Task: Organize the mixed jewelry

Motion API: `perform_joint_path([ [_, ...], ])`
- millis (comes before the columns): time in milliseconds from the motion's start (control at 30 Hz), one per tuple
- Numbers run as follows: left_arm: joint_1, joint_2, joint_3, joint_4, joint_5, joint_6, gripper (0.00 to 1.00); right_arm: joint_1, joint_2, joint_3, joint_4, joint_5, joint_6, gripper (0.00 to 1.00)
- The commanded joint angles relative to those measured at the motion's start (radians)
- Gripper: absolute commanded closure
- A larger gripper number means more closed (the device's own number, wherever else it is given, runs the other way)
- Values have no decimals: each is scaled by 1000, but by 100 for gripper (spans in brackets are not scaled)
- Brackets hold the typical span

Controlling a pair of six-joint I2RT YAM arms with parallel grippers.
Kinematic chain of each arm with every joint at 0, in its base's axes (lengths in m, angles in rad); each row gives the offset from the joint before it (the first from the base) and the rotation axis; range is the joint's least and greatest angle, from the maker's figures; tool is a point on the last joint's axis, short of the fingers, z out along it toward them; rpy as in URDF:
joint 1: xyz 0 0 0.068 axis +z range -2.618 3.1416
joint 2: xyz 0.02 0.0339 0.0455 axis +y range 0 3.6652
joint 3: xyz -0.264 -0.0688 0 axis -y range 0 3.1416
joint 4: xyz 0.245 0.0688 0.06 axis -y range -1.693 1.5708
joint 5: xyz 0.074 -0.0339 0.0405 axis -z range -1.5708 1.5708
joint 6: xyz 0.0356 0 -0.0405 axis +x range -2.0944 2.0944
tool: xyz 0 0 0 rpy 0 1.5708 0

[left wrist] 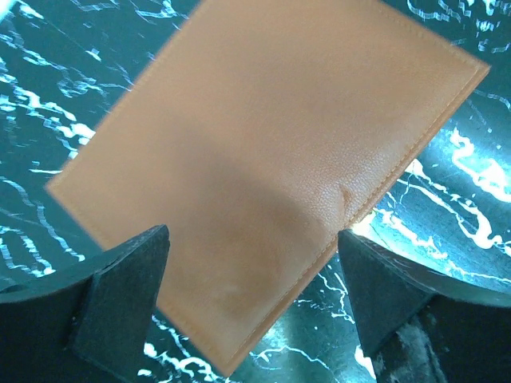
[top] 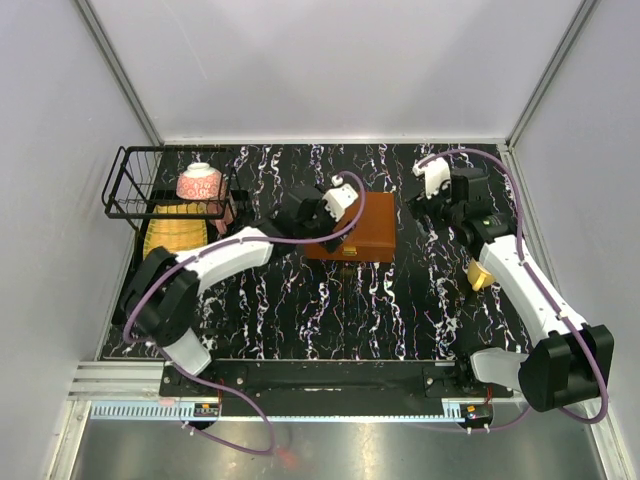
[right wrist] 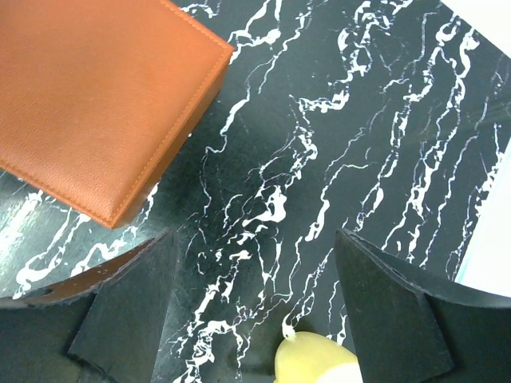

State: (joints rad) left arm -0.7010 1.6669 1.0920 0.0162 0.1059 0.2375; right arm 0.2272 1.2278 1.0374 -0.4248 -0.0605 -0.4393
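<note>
None of the mixed jewelry shows in any view. A closed brown leather box [top: 355,232] lies in the middle of the black marble table [top: 300,310]. My left gripper [top: 338,208] hovers over the box's left edge, open, with the box lid [left wrist: 263,136] filling the left wrist view and nothing held between the fingers [left wrist: 128,279]. To the right of the box, my right gripper [top: 430,205] stands open above bare marble. The right wrist view has the box corner [right wrist: 88,88] at upper left, apart from the fingers [right wrist: 128,303].
A yellow cup [top: 481,275] stands beside the right arm and shows just below the right jaws [right wrist: 315,361]. At the back left sits a black wire basket [top: 125,190] holding a pink patterned bowl [top: 200,182], with a yellow woven piece [top: 178,228] beneath it.
</note>
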Motion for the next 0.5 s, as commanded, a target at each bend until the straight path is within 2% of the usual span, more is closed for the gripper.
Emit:
perform_joint_path([
  [0,9,-171,40,-13,-68,3,3,-15,-8,36,99,54,89,14],
  [133,47,-225,140,-119,-52,-32,1,-22,-5,67,146,145,154,0],
  [267,147,-280,218,-177,1,-125,1,-28,18,133,146,185,191,0],
  [467,294,-346,278,-220,-2,-191,1,-37,56,253,113,211,246,0],
])
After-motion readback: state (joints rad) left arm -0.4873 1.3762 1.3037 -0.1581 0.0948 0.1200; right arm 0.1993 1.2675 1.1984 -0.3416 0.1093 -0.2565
